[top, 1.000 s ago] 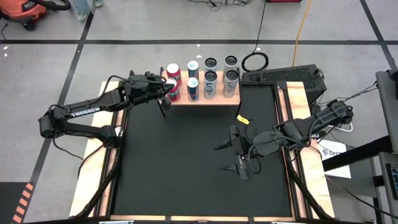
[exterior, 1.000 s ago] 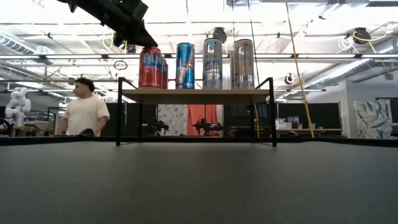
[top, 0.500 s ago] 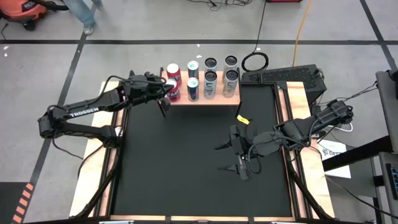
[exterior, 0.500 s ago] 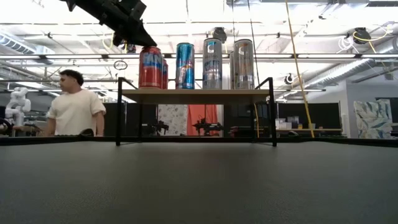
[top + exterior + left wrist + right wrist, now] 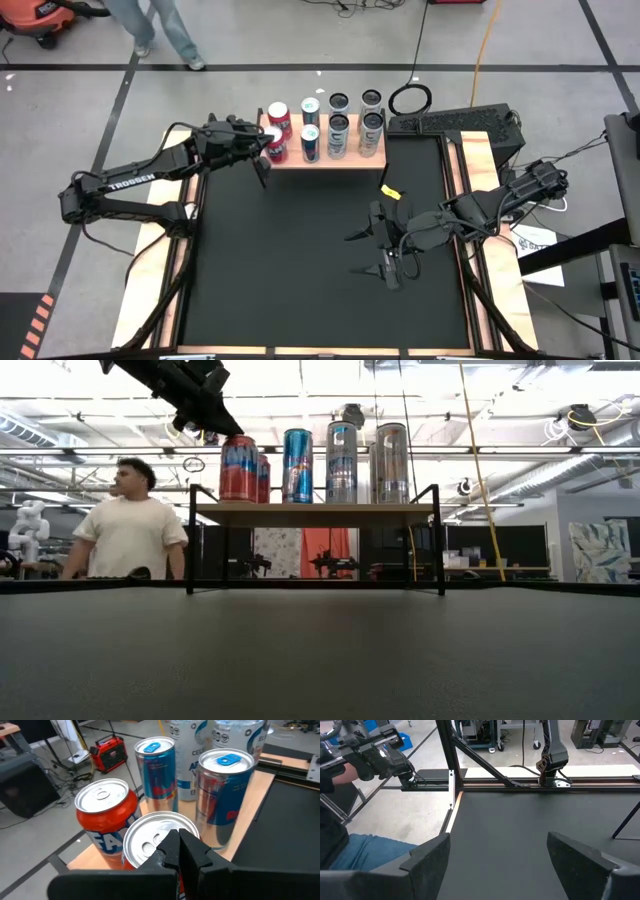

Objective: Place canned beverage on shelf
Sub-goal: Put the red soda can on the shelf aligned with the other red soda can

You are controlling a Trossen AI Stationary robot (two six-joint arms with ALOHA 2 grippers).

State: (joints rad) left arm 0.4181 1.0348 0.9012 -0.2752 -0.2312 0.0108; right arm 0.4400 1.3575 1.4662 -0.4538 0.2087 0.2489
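High view shows the left arm stretched from the left side of the table toward the far edge, with the left gripper [image 5: 262, 152] at the left end of the shelf [image 5: 348, 158]. Its fingers are pressed together and hold nothing. In the left wrist view the closed fingertips [image 5: 179, 851] sit just over the silver top of the front red can [image 5: 159, 840]; whether they touch the lid I cannot tell. This can stands upright on the front left corner of the shelf, with a second red can [image 5: 106, 817] just behind it. Beside them stand two slim blue cans [image 5: 156, 767], one in front and one behind, and further along there are taller silver cans [image 5: 338, 135]. In the low view the left arm comes down from the upper left to the top of the red can [image 5: 240, 468], and all cans stand upright on the light wooden board, which is raised on thin black legs.

Right arm waits over the black table [image 5: 290, 260], well apart from the shelf, on the right half. The right gripper [image 5: 375, 253] has its fingers wide apart and nothing between them.

A person [image 5: 130, 530] in a light shirt stands behind the table.
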